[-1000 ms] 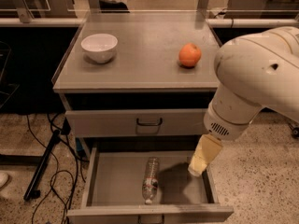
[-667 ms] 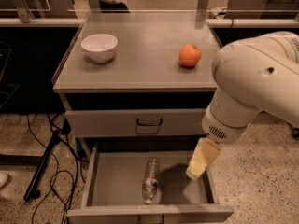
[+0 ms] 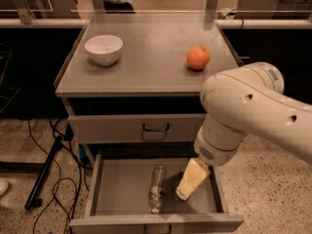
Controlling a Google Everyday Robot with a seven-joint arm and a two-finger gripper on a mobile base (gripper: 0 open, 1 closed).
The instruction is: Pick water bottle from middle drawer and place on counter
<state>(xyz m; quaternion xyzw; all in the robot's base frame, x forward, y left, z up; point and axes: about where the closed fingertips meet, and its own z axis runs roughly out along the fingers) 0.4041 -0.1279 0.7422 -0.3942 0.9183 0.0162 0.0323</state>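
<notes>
Since a second ago your pincer [image 3: 184, 191] has slid left and lower into the drawer [image 3: 122, 191], just beside the bottle [image 3: 156, 186] lying on its floor; whether it's apart you can't tell, so you look mid-reach and next must straddle the bottle.

You see a cream-yellow end effector [image 3: 188, 186] low over the grey middle drawer [image 3: 122, 189], beside the clear ribbed water bottle [image 3: 156, 186]. The grey tabletop [image 3: 146, 62] bears a white bowl [image 3: 103, 48] and an orange fruit [image 3: 198, 57]; the floor [image 3: 273, 199] is speckled beige.
</notes>
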